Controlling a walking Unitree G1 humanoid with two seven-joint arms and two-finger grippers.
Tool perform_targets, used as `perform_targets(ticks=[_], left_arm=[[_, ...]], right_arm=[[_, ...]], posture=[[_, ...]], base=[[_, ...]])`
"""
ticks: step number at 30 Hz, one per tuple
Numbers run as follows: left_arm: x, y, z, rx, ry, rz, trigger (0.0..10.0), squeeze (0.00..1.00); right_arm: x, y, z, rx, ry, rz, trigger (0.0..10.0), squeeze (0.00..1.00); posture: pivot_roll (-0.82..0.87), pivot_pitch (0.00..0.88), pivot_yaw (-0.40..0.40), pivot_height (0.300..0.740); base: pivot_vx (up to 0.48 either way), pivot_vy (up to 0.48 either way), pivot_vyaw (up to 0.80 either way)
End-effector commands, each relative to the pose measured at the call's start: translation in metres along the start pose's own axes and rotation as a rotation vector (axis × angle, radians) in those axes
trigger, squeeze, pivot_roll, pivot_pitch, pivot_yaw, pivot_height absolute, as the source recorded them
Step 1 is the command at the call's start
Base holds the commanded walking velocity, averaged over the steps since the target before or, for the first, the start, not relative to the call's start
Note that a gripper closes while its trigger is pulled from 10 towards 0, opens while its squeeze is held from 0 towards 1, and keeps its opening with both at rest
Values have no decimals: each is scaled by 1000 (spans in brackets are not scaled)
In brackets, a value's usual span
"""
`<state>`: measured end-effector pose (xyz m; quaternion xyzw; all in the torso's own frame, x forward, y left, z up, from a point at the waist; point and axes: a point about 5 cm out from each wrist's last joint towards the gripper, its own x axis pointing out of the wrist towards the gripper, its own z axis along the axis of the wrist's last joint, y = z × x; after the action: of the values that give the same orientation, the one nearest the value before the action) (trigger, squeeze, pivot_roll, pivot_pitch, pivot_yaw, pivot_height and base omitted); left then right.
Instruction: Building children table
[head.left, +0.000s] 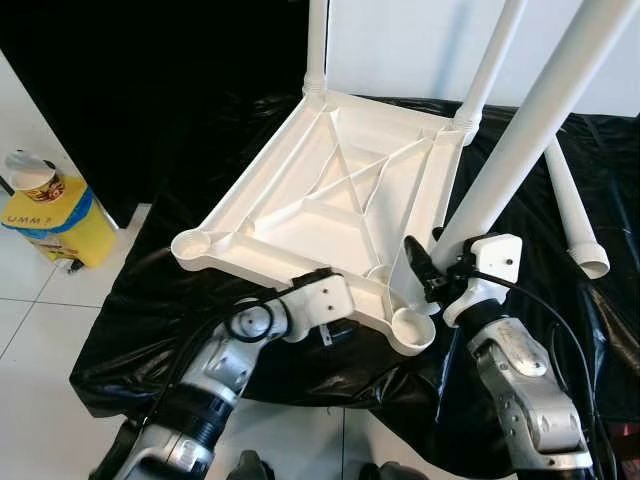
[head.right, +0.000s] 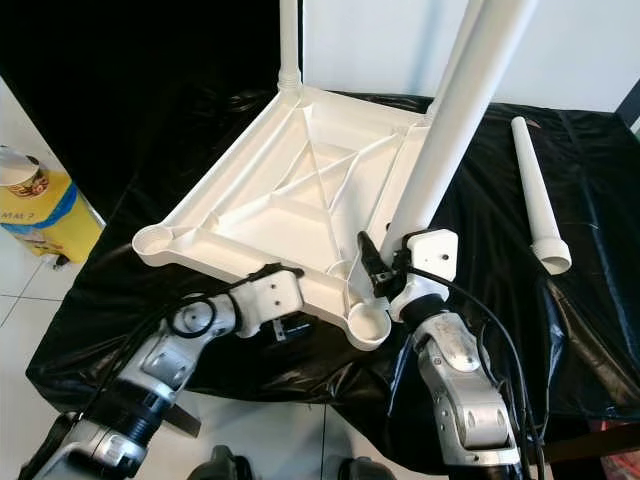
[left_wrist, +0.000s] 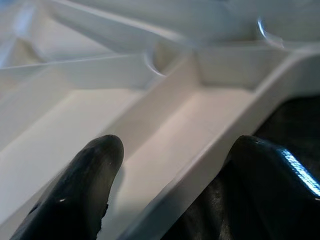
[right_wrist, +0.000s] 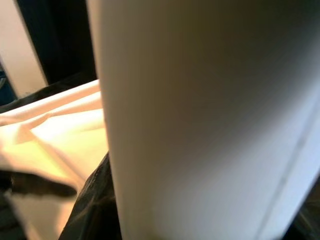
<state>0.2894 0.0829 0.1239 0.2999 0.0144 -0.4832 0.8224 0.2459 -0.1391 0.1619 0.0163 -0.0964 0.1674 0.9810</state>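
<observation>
The white table top (head.left: 300, 215) lies upside down on a black sheet, ribs facing up. Two white legs (head.left: 317, 40) (head.left: 492, 60) stand in its far corner sockets. My right gripper (head.left: 440, 265) is shut on a third leg (head.left: 530, 130) and holds it tilted, its lower end just above and beside the empty near-right socket (head.left: 412, 325). That leg (right_wrist: 200, 115) fills most of the right wrist view. My left gripper (head.left: 335, 325) is open astride the table top's near rim, with one finger (left_wrist: 85, 185) inside the rim and the other outside. The near-left socket (head.left: 190, 243) is empty.
A fourth white leg (head.left: 572, 210) lies loose on the black sheet (head.left: 180, 330) to the right. A yellow bin (head.left: 50, 215) with a paper cup (head.left: 30, 175) on it stands on the white tiled floor at the left. A dark wall lies behind.
</observation>
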Motion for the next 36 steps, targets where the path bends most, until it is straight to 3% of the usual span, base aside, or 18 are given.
perform_targets(ticks=[1,5,8,11,21,27,36], left_arm=[[-11,18,7,-56,-70,283,10000,0],[-16,17,9,-103,-108,274,10000,0],[-27,9,14,-230,-179,172,10000,0],[-30,8,16,-281,-204,141,10000,0],[-33,7,21,-290,-227,122,10000,0],[-34,0,27,-295,-228,110,10000,0],[-38,-1,31,-298,-220,110,10000,0]], right_arm=[[-7,4,1,1,-13,43,10000,0],[-14,6,-3,-3,5,70,10000,0],[-26,0,-18,-16,61,75,10000,0],[-28,-5,-25,-25,83,62,10000,0],[-25,-7,-36,-44,87,61,10000,0],[-22,7,-41,-107,52,180,10000,0],[-26,10,-46,-200,34,251,10000,0]], posture=[[-17,84,-36,740],[-16,84,-34,740],[-19,76,-18,740],[-20,72,-14,740],[-15,64,2,740],[-7,63,12,740],[-6,64,17,740]], base=[[0,0,0],[0,0,0],[0,0,0],[0,0,0],[0,0,0],[0,0,0],[0,0,0]])
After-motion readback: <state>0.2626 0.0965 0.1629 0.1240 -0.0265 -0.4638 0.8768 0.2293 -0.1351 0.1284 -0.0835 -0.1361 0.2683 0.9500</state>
